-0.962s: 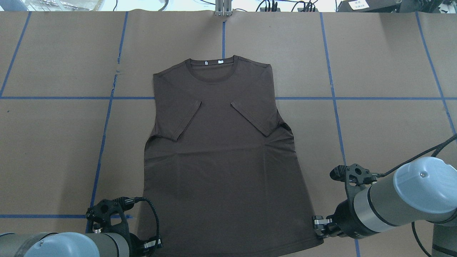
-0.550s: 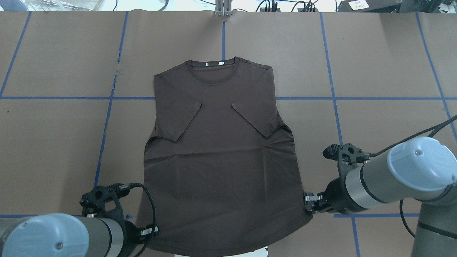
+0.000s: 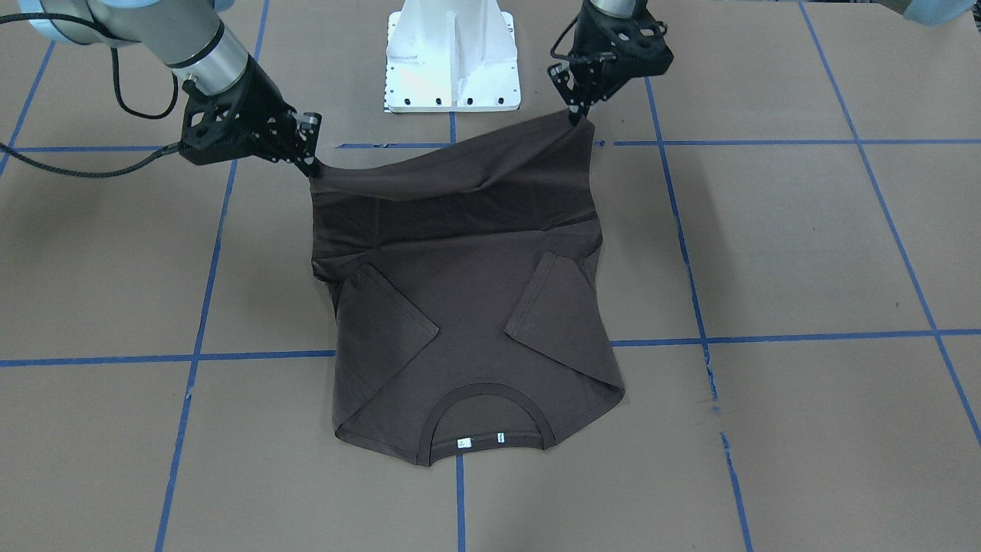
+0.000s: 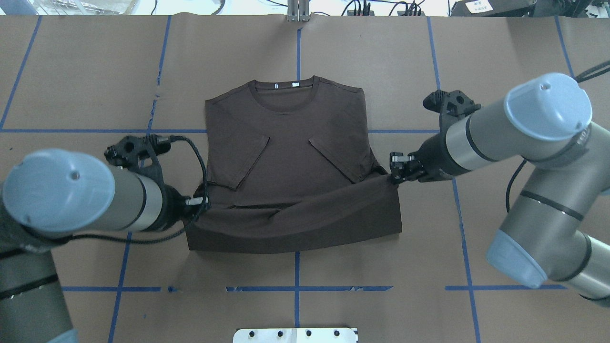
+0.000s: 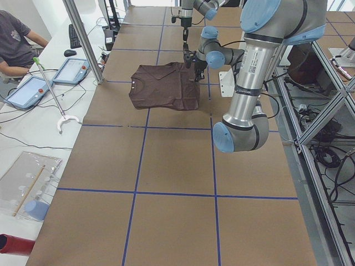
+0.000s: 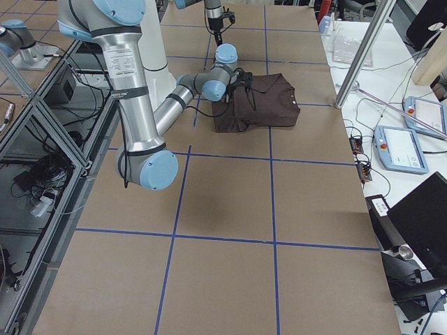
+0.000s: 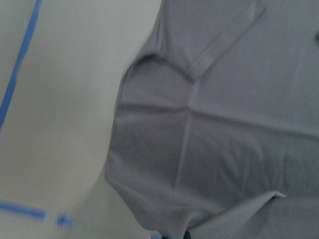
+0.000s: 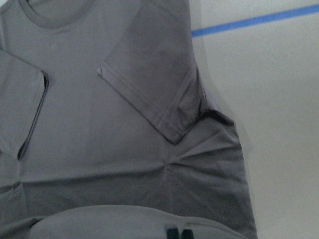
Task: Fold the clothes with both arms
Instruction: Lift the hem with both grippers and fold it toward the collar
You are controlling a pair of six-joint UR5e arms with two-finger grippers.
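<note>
While the left pincer (image 4: pixel 199 203) and right pincer (image 4: pixel 394 175) clamp its hem corners, the soft T-shirt (image 4: pixel 286 152) sags creased.

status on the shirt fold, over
Left gripper and right gripper both shut on hem corners of the T-shirt. Hem held up mid-fold, sleeves folded in, collar end flat. Nothing seen in the way.

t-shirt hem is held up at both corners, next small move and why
Probably carry both corners on toward the collar: left gripper and right gripper each pinch a raised hem corner of the T-shirt, and the hem reaches only the sleeves, so the fold looks unfinished.
</note>
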